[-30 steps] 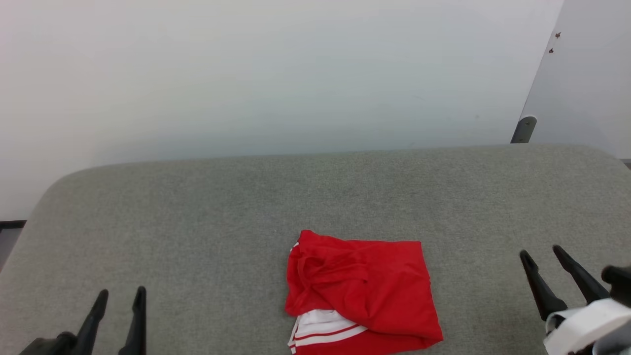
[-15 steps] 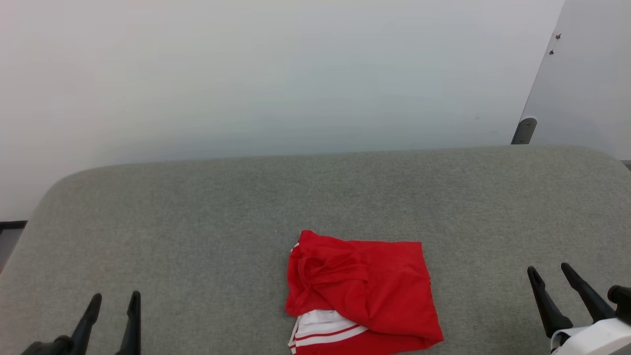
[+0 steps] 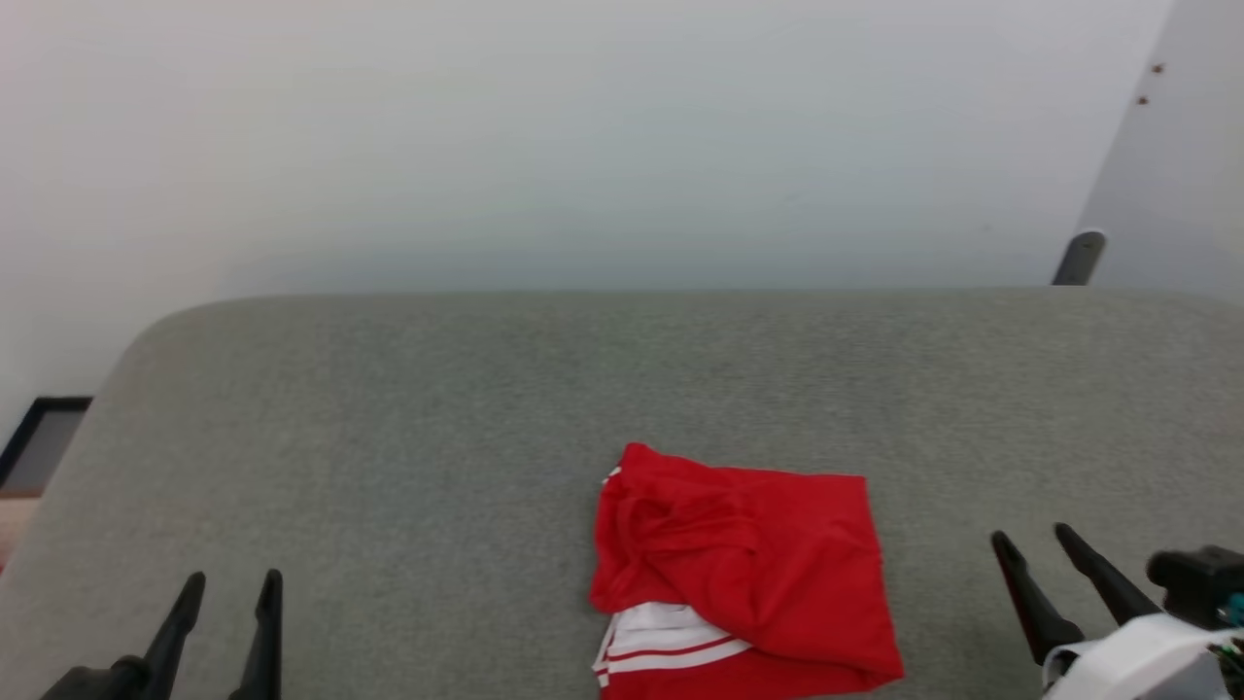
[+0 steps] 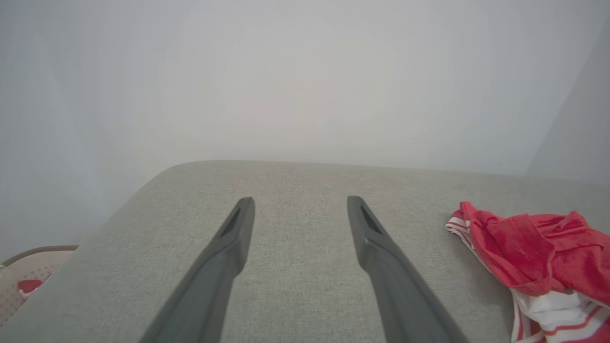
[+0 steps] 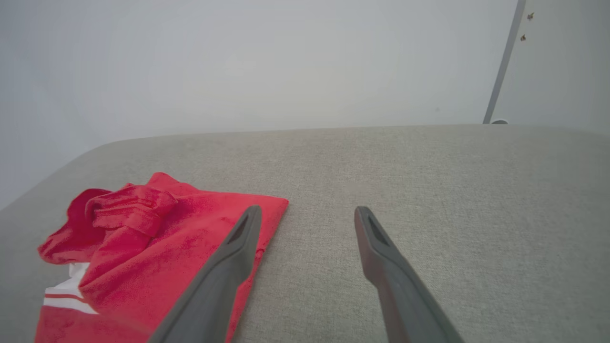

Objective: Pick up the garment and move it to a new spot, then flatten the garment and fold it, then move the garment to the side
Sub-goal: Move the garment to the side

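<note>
The garment (image 3: 748, 564) is a red shirt with a white, red-striped sleeve showing, lying folded and slightly rumpled on the grey cushioned surface (image 3: 486, 408) near its front edge. My left gripper (image 3: 233, 583) hovers open at the lower left, far from the cloth. My right gripper (image 3: 1030, 540) stands open at the lower right, a little right of the garment. In the left wrist view the garment (image 4: 538, 257) lies to the right of the open left gripper (image 4: 298, 202). In the right wrist view the garment (image 5: 157, 247) spreads left of the open right gripper (image 5: 307, 212), whose left finger overlaps its corner.
A pale wall (image 3: 583, 146) rises behind the grey surface. A grey post (image 3: 1077, 258) stands at the back right by a wall panel. A perforated pale basket (image 4: 28, 281) sits low at the left. Bare grey surface lies left of and behind the garment.
The head camera has turned, shifting the whole picture rightward. My right gripper has moved down and left toward the garment and sits lower in view. The garment lies as before, and both grippers stay open.
</note>
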### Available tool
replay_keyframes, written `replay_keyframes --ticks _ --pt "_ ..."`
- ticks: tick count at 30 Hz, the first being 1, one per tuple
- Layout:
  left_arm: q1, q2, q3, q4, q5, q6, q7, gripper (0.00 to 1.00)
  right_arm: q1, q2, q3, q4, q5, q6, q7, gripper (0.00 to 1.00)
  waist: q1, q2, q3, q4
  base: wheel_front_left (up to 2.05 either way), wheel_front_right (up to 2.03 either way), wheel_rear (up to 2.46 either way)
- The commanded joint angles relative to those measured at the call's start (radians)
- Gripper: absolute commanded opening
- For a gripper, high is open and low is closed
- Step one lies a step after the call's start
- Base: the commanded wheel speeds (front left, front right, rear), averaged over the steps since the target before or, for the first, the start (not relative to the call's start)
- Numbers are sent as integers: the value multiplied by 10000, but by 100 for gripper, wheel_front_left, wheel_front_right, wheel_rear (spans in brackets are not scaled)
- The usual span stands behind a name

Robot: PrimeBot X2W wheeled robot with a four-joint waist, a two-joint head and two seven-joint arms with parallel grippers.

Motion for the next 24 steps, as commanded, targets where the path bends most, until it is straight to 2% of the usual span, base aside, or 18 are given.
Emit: replay_keyframes --ticks 1,10,18,24 --pt "-50 12 -8 0 -39 -37 5 100 -140 24 62 -47 15 -8 80 100 0 -1 99 233 0 0 0" --pt "-99 25 -335 101 -158 -37 7 100 -774 19 641 393 468 -8 1922 100 0 -1 393 1101 0 0 0" --pt "-412 -125 -657 223 -332 -37 5 100 -1359 -31 674 928 569 -8 3528 100 0 -1 979 1598 0 0 0" --pt "-891 -257 -958 344 -389 -37 5 100 -1968 203 487 1565 659 -8 4698 100 0 -1 1517 1873 0 0 0"
